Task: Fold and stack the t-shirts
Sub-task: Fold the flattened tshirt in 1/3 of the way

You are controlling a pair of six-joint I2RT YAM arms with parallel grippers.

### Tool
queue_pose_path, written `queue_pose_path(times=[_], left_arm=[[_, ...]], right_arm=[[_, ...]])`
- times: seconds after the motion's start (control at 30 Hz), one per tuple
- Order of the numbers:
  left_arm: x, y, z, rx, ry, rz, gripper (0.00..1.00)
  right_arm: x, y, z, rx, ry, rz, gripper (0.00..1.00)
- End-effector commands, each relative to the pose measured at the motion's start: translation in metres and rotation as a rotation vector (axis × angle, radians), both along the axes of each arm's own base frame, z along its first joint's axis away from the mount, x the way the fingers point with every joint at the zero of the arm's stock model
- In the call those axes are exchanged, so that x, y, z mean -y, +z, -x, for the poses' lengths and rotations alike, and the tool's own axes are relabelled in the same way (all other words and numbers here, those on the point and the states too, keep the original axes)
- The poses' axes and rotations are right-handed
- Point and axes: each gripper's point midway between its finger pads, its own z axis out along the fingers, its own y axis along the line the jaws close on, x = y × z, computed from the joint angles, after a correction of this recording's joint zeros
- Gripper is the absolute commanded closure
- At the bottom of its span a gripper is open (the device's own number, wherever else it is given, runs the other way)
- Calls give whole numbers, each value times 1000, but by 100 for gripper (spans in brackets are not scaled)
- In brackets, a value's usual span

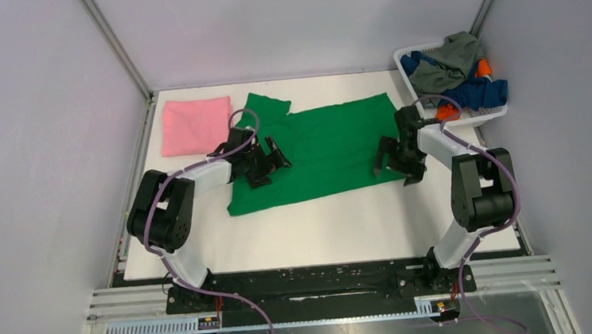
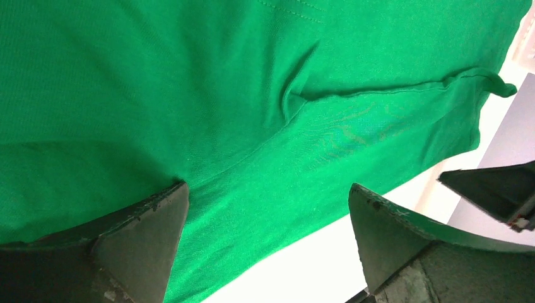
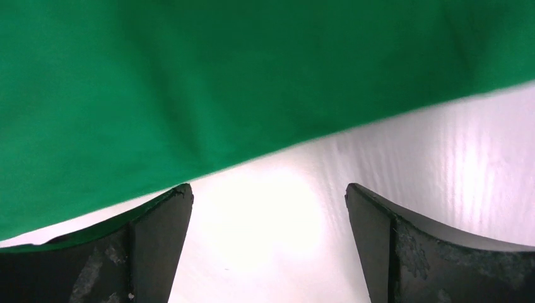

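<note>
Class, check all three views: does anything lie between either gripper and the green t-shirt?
Nothing visible does. The left gripper is open directly over the green t-shirt, and the right gripper is open at its edge with only bare table between. The folded pink t-shirt and the basket sit off to the sides.

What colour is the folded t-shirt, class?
The folded t-shirt is light pink, clearest in top external.

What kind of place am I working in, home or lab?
Probably a lab test cell: bare grey walls on metal posts enclose a white table, with the left arm and right arm bolted to a rail.
</note>
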Motion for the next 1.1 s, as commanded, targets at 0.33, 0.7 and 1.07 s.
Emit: queue_pose_path(times=[0.33,0.7,1.07], left_arm=[[-3,-6,-5,-32,44,-26,1],[-1,0,8,-61,25,-9,1],[-13,-13,83,-154,0,-61,1]], right_arm=[[-44,16,-130,175,21,-185,1],[-39,9,-70,44,52,-285,1],[-17,0,36,-24,10,-188,1]])
